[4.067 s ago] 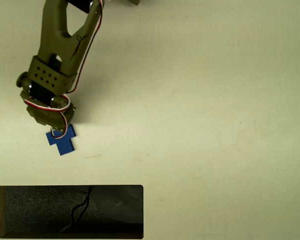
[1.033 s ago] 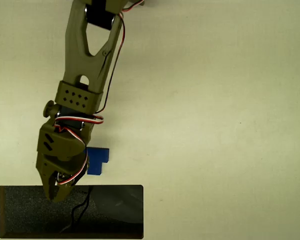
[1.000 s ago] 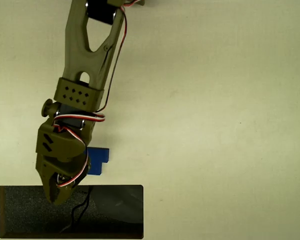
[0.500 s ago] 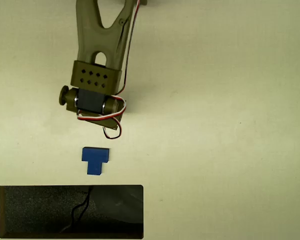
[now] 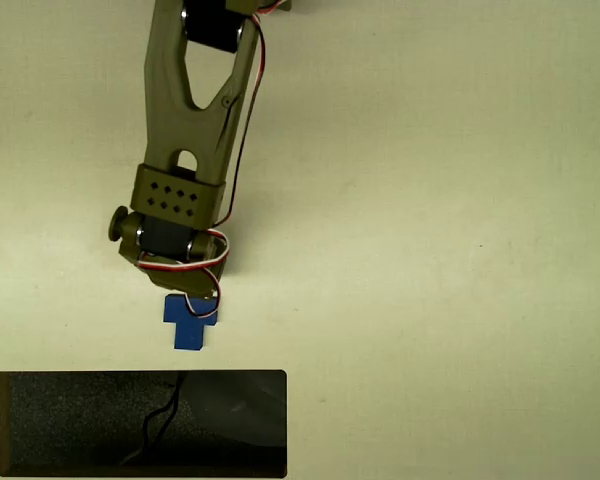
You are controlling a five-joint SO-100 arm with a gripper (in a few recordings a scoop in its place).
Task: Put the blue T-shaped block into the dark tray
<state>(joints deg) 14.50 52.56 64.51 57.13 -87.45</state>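
Blue against the pale table, the blue T-shaped block lies flat on my overhead feed, crossbar toward the top of the picture and stem pointing down toward the dark tray. I see it on the tabletop just above the tray's upper rim, with a strip of bare table between the two, so it is outside the tray. The tray sits along the bottom left of the picture, black with a speckled inside; a thin dark wavy line shows across its middle, and I cannot tell what that is.

Directly above the block's crossbar I have the olive gripper, seen from straight over its wrist. Its body and a loop of red and white wire cover the crossbar's upper edge. The fingers are hidden under the wrist housing, so I cannot tell whether they are spread or closed, nor whether they touch the block. The olive arm runs up out of the picture's top edge.
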